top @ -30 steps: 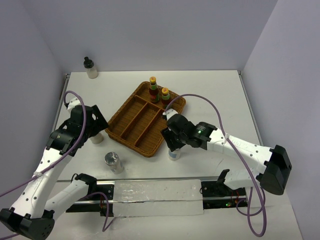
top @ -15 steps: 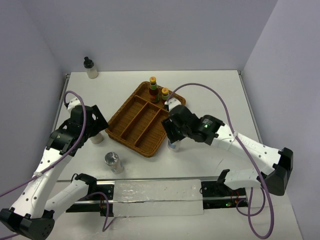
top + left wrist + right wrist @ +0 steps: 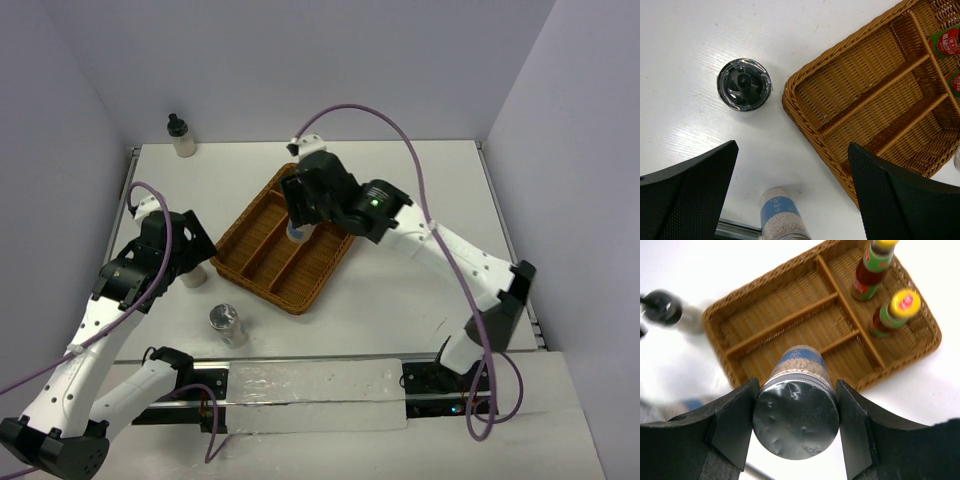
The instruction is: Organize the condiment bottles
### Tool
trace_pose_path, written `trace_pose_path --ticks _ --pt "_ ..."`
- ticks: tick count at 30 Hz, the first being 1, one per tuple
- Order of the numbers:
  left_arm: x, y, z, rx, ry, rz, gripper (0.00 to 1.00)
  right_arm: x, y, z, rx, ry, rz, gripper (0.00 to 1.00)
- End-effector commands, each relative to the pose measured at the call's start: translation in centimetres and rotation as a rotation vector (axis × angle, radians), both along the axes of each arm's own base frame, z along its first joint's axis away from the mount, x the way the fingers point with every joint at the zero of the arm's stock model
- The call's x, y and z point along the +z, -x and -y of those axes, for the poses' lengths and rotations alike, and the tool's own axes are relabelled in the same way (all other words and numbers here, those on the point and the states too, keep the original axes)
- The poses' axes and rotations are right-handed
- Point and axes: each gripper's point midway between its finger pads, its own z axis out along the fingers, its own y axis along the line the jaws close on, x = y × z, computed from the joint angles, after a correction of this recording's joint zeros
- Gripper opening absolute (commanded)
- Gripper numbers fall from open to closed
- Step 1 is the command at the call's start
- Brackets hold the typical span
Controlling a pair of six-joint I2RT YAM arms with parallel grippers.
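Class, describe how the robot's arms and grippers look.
The left arm and right arm have white shells with black joints. A purple cable loops along each. The fingers are black, wedge-shaped, mesh-textured. A green light marks the right arm.

From the right wrist, the cream bottle [image 3: 670, 310] and the loose shaker [image 3: 690, 405] off the tray's [image 3: 790, 325] near end are smeared, and the farther red bottle [image 3: 870, 265] has its cap cut by the frame edge. From the left wrist, the edges clip the tray's far end, both red bottles [image 3: 945, 42] and the loose shaker. From above, the right arm [image 3: 440, 248] hides that far end and most of the held shaker [image 3: 295, 233]; the left arm [image 3: 130, 275], most of the cream bottle
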Motion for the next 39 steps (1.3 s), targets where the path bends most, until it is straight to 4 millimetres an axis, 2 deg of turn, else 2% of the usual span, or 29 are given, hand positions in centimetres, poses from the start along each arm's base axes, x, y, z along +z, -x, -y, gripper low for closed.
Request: trace_pose_path --ticks 1,5,11,12,14,21,33,35,39 --pt "1.0 -0.2 -0.1 0.005 0.01 0.039 0.99 2.4 -4.3 -2.2 -0.082 -0.049 0.09 0.09" --pt "1.0 -0.2 0.0 0.004 0.012 0.036 1.0 1.8 -7.1 -2.8 -0.108 -0.054 0.08 0.09" --pt "1.0 -0.2 0.1 0.001 0.009 0.03 1.0 -2.0 -10.2 -4.2 -0.125 -0.009 0.032 0.09" --pt "1.0 -0.3 0.0 0.002 0.006 0.031 1.0 -2.0 -10.3 -4.2 -0.125 -0.009 0.032 0.09" --pt "1.1 -0.3 0.1 -0.002 0.008 0.033 1.0 -3.9 -11.0 -4.6 -0.128 0.014 0.011 0.09" --pt "0.8 -0.4 0.0 0.001 0.0 0.023 1.0 -8.4 -12.4 -4.4 -0.149 0.072 -0.038 0.09" --pt "1.1 -0.4 0.2 0.0 0.012 0.027 1.0 -13.3 -14.2 -4.0 -0.162 0.103 -0.091 0.09" --pt "1.4 -0.4 0.3 -0.003 0.018 0.028 0.99 -13.9 -14.3 -3.8 -0.164 0.111 -0.101 0.14" --pt "2.4 -0.2 1.3 -0.073 0.03 0.014 1.0 -14.5 -14.2 -4.0 -0.157 0.116 -0.114 0.34"
